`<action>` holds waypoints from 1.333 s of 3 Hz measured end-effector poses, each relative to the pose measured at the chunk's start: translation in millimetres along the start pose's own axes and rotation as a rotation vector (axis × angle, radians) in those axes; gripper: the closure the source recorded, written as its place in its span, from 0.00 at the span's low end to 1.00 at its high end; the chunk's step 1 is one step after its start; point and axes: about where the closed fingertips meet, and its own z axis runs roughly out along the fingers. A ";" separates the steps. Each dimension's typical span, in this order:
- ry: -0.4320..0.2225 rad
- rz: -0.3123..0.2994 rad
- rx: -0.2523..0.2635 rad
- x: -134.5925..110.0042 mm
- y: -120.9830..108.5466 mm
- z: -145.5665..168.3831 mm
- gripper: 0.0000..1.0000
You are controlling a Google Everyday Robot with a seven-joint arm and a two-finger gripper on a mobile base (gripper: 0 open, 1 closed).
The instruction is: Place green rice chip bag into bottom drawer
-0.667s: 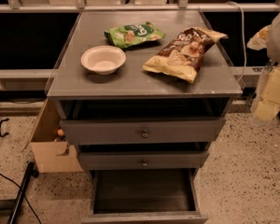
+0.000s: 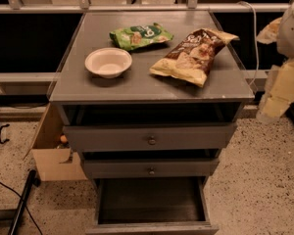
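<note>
Looking down, we see the green rice chip bag (image 2: 139,35) lying flat at the back of the cabinet top (image 2: 137,87), long axis left to right, just behind the bowl (image 2: 108,62). The bottom drawer (image 2: 152,199) stands open below. Our gripper (image 2: 280,89) hangs beside the cabinet's right edge; it is open and empty.

Grey cabinet top (image 2: 152,84) before me, carrying: one green rice chip bag (image 2: 139,35) at the back, one white bowl (image 2: 108,61) front-left of it, one brown-and-yellow chip bag (image 2: 193,57) alongside; my gripper (image 2: 280,93) hangs beyond the right edge.
</note>
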 end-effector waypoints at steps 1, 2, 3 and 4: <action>-0.027 -0.030 0.040 -19.8 -25.4 3.1 0.00; -0.049 -0.043 0.048 -43.4 -55.4 17.7 0.00; -0.078 -0.051 0.060 -71.4 -88.5 39.6 0.00; -0.134 -0.055 0.082 -101.8 -119.5 59.3 0.00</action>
